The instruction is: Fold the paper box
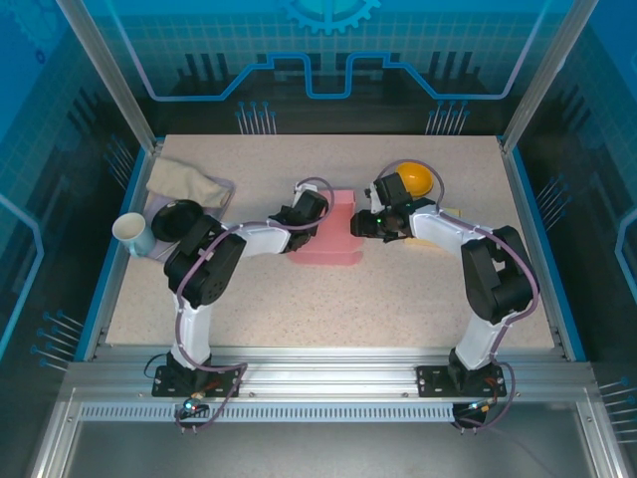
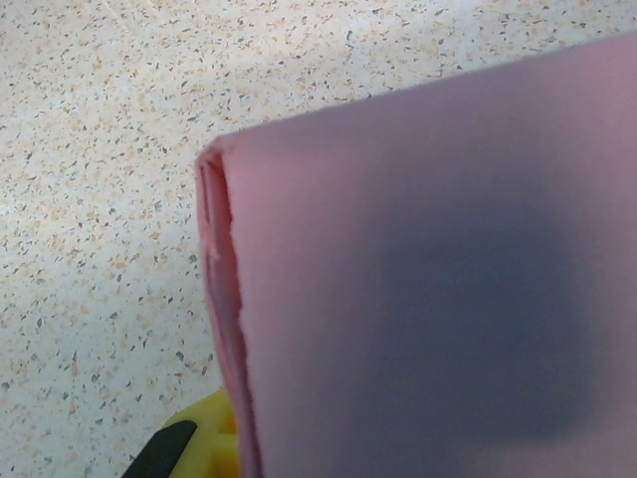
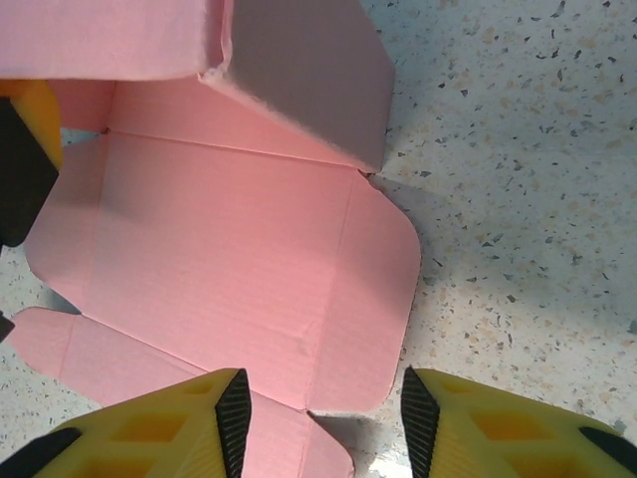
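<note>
Two arms are bolted at the near edge of the table (image 1: pixel 398 299): the left arm (image 1: pixel 204 264) and the right arm (image 1: pixel 495 274), both reaching in to mid-table. One pink paper box (image 1: pixel 333 244) lies between them at the centre of the table.

For the right gripper (image 3: pixel 326 418) we note two yellow fingers (image 3: pixel 468 438) spread wide, with one rounded flap (image 3: pixel 373 299) of the box flat on the table between them and nothing clamped. The left gripper (image 1: pixel 307 211) sits against the box's far-left side. One yellow fingertip (image 2: pixel 209 438) shows beside a raised pink panel (image 2: pixel 428 299), and we cannot tell whether its fingers are parted or closed on it.

Progress, as we judge it, is early to middle.
- Done: several joined panels stand up, one doubled along its edge.
- Left: the base and at least two flaps lie flat; the other walls are to be raised, the flaps tucked and the box closed.

On the left side of the table we count one paper cup (image 1: pixel 132 234) and one black round dish (image 1: pixel 177 217). Farther back are one beige cloth (image 1: pixel 184 181) at the left and one yellow round object (image 1: pixel 418 179) just behind the right gripper. Whether that object is a bowl or a ball, we cannot tell.
</note>
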### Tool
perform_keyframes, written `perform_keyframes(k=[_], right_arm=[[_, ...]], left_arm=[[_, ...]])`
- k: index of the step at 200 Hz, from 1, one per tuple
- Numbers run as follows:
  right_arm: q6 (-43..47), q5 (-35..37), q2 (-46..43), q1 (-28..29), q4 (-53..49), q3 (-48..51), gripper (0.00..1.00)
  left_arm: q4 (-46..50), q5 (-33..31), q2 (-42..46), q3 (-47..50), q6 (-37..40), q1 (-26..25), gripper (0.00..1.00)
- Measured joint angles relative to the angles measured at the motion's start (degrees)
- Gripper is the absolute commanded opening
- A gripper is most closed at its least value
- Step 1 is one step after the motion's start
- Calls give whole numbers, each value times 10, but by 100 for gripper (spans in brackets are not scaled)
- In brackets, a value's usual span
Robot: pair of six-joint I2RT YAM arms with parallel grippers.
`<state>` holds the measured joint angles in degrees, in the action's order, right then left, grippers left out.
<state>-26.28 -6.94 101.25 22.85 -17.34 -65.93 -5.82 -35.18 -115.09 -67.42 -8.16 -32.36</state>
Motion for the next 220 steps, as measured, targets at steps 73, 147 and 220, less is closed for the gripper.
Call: perform_keyframes(k=[73,147,220], right_arm=[[11,-10,-15,-2,-26,-74,53],[30,7,69,-7,-34,-126,50],[30,10,69,-7,-32,-128,49]], left_arm=[[-49,44,32,55,32,1,1],[-50,66,35,57,47,3,18],[-20,102,97,118,52,4,48]])
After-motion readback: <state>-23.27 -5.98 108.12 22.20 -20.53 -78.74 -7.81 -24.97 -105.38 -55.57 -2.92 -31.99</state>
